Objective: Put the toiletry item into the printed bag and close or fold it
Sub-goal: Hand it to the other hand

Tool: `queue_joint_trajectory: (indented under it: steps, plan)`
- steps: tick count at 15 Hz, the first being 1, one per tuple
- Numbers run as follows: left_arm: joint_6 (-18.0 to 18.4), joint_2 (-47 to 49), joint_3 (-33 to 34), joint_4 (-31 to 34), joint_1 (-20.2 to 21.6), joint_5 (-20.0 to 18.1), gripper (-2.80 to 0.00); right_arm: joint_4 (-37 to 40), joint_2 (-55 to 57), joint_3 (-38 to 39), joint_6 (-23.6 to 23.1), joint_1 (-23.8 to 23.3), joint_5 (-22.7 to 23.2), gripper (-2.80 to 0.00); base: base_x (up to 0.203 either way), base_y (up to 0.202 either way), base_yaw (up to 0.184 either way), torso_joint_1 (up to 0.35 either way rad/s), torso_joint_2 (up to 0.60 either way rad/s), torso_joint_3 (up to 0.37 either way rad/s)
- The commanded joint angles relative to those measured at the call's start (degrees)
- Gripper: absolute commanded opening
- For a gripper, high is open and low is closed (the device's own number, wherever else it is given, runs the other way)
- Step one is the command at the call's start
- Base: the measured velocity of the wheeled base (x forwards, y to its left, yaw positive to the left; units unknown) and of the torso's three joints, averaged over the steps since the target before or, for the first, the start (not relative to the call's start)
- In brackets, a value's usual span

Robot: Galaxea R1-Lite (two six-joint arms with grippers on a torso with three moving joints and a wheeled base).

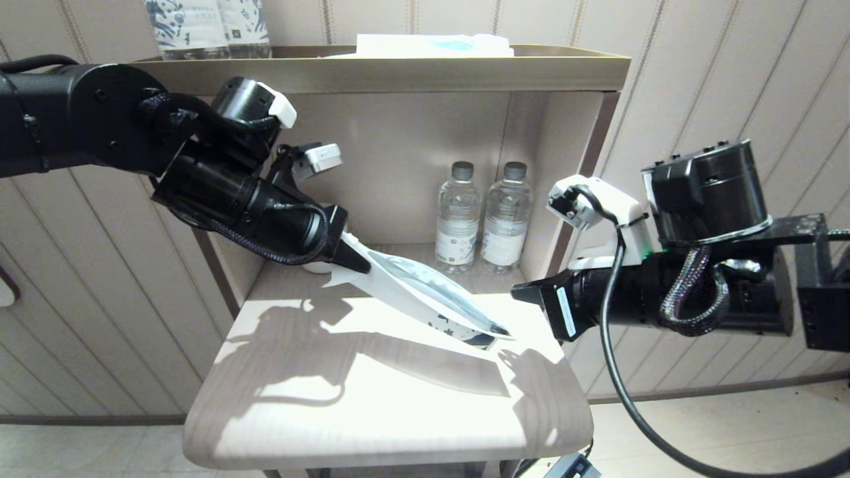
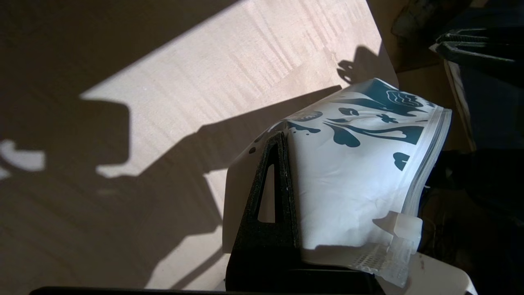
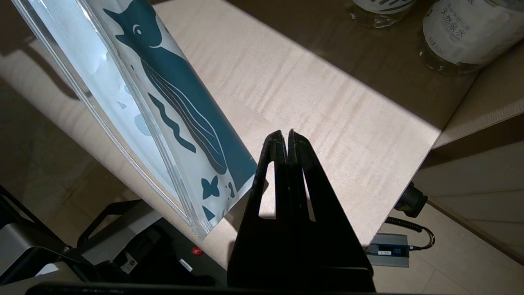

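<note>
My left gripper (image 1: 355, 262) is shut on the printed bag (image 1: 425, 292) and holds its plain end up above the table's back left. The bag slants down to the right. Its blue-teal printed end is low over the wooden table (image 1: 372, 411), near the right edge. In the left wrist view one finger (image 2: 274, 184) lies against the white bag (image 2: 352, 184); the other is hidden behind it. My right gripper (image 1: 521, 290) is shut and empty, just right of the printed end (image 3: 172, 106). I cannot make out the toothbrush in any view.
Two water bottles (image 1: 457, 219) (image 1: 507, 216) stand at the back of the alcove, behind the bag. A white-and-blue package (image 1: 435, 45) lies on the top tray. A grey power adapter (image 3: 387, 250) sits on the floor past the table's edge.
</note>
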Motion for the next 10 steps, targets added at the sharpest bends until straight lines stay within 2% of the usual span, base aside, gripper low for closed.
queue_joint_trajectory:
  steps: [1, 3, 4, 5, 6, 7, 8, 10]
  plan:
    - [-0.04, 0.08, 0.04, 0.25, 0.00, -0.15, -2.80, 0.05, 0.90, -0.04, -0.01, 0.26, 0.22, -2.80, 0.000, 0.000, 0.000, 0.000, 0.00, 0.000]
    - [-0.04, 0.34, 0.04, 0.25, -0.09, -0.15, -2.80, 0.05, 0.25, -0.03, 0.00, -0.04, 0.22, -2.80, 0.000, 0.000, 0.000, 0.000, 0.00, 0.000]
    - [-0.04, 0.43, 0.04, 0.25, 0.00, -0.15, -2.80, 0.02, -0.09, 0.12, -0.08, -0.18, 0.22, -1.27, 0.000, 0.000, 0.000, 0.000, 0.00, 0.000]
    - [-0.04, 0.52, 0.04, 0.25, -0.09, -0.15, -2.80, -0.04, -0.43, -0.07, -0.08, -0.27, 0.22, 0.00, 0.000, 0.000, 0.000, 0.000, 0.00, 0.000]
    - [-0.04, 0.52, 0.04, 0.25, -0.09, -0.15, -2.80, -0.04, -0.68, -0.06, -0.17, -0.27, 0.31, 0.00, 0.000, 0.000, 0.000, 0.000, 0.00, 0.000]
    - [-0.04, 0.61, 0.04, 0.25, -0.09, -0.15, -2.80, -0.04, -0.85, 0.12, -0.25, -0.27, 0.40, -1.55, 0.000, 0.000, 0.000, 0.000, 0.00, 0.000]
    - [-0.04, 0.61, 0.04, 0.25, -0.09, -0.15, -2.80, -0.04, -0.85, 0.12, -0.25, -0.27, 0.46, -2.80, 0.000, 0.000, 0.000, 0.000, 0.00, 0.000]
    - [0.00, 0.70, 0.19, 0.25, -0.09, -0.15, -2.80, -0.04, -0.76, 0.20, -0.34, -0.27, 0.49, -2.80, 0.000, 0.000, 0.000, 0.000, 0.00, 0.000]
